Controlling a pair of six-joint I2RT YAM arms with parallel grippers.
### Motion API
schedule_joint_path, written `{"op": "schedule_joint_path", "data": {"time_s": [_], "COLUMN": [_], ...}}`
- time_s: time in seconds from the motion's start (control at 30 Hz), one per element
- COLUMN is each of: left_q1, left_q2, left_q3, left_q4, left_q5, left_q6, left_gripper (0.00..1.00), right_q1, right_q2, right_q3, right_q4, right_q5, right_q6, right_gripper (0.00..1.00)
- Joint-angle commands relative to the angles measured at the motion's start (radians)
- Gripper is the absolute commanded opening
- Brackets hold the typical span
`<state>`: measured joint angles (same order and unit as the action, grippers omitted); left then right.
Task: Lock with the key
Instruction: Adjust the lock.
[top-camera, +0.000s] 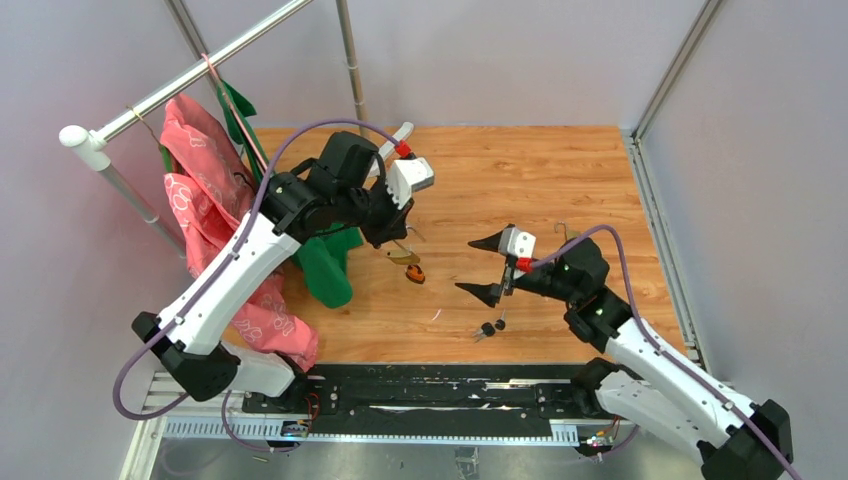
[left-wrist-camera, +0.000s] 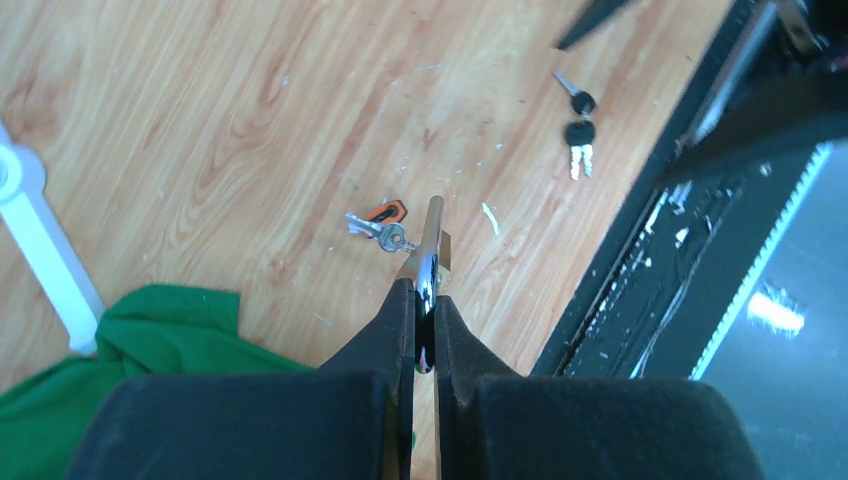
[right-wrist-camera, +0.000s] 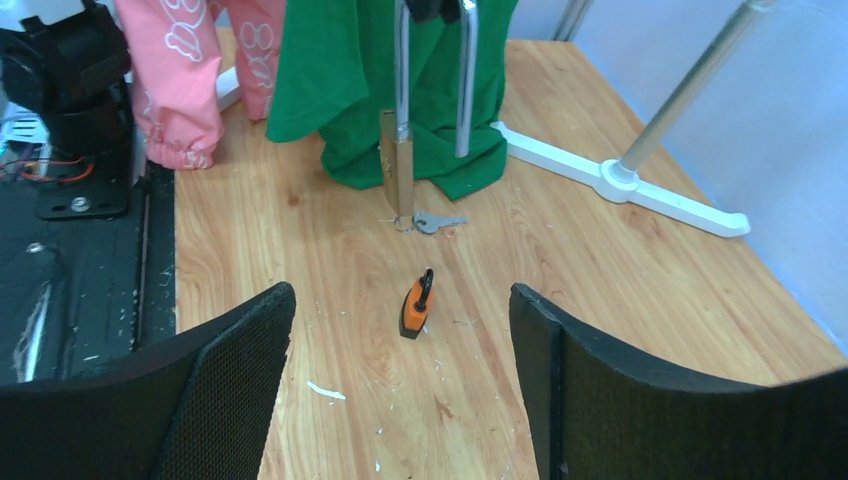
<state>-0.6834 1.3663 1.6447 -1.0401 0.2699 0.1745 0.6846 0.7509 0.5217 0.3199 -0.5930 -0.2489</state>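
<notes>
The light wooden bench (top-camera: 560, 180) carries everything. Above it the left tool (left-wrist-camera: 426, 297) is pinched shut on the silver steel shackle (right-wrist-camera: 465, 80) of a brass padlock (right-wrist-camera: 397, 170), which hangs upright with its long axis vertical and its foot well above the boards. The right tool (right-wrist-camera: 400, 292) is spread wide and holds nothing. It faces the lock head-on, so the silver key (right-wrist-camera: 432, 222) at the lock's foot lies straight ahead of it. As the free arm, the right is probably the one to reach the key. The key's orange fob (right-wrist-camera: 415, 305) rests on the bench, nearer the left tool. Two black-headed keys (top-camera: 487, 328) lie close together.
</notes>
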Motion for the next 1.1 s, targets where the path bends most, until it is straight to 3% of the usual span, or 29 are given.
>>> {"op": "schedule_joint_path", "data": {"time_s": [0.0, 0.2, 0.3, 0.37, 0.5, 0.63, 0.8, 0.87, 0.97, 1.03, 1.07], "left_q1": [-0.017, -0.041, -0.041, -0.041, -0.041, -0.039, -0.038, -0.038, -0.038, -0.038, -0.038], "left_q2": [-0.072, -0.113, -0.105, -0.118, -0.135, -0.129, -0.114, -0.115, -0.12, -0.123, -0.124], "left_q3": [0.03, 0.004, 0.005, -0.031, -0.07, -0.04, -0.023, -0.031, -0.038, -0.043, -0.046], "left_q4": [-0.046, -0.053, -0.023, 0.02, 0.072, 0.113, 0.123, 0.124, 0.123, 0.124, 0.124], "left_q5": [0.22, 0.34, 0.255, 0.181, 0.173, 0.076, 0.132, 0.134, 0.128, 0.131, 0.131], "left_q6": [0.201, 0.197, 0.054, -0.033, -0.103, -0.215, -0.244, -0.251, -0.244, -0.241, -0.24], "left_gripper": [0.0, 0.0, 0.0, 0.0, 0.0, 0.0, 0.0, 0.0, 0.0, 0.0, 0.0], "right_q1": [-0.112, -0.177, -0.164, -0.128, -0.07, -0.007, 0.097, 0.106, 0.114, 0.118, 0.12], "right_q2": [0.087, 0.332, 0.375, 0.347, 0.283, 0.304, 0.393, 0.429, 0.451, 0.454, 0.455], "right_q3": [0.137, 0.312, 0.309, 0.263, 0.118, 0.087, 0.035, 0.057, 0.077, 0.077, 0.077], "right_q4": [-0.1, -0.243, -0.142, -0.057, 0.132, 0.238, 0.451, 0.459, 0.467, 0.474, 0.474], "right_q5": [-0.259, -0.406, -0.438, -0.378, -0.363, -0.194, -0.07, -0.063, -0.063, -0.072, -0.076], "right_q6": [-0.007, -0.095, 0.037, 0.056, 0.068, 0.161, 0.177, 0.2, 0.212, 0.215, 0.217], "right_gripper": [0.8, 0.78, 0.84, 0.84, 0.86, 0.84, 0.82, 0.74, 0.52, 0.34, 0.17]}}
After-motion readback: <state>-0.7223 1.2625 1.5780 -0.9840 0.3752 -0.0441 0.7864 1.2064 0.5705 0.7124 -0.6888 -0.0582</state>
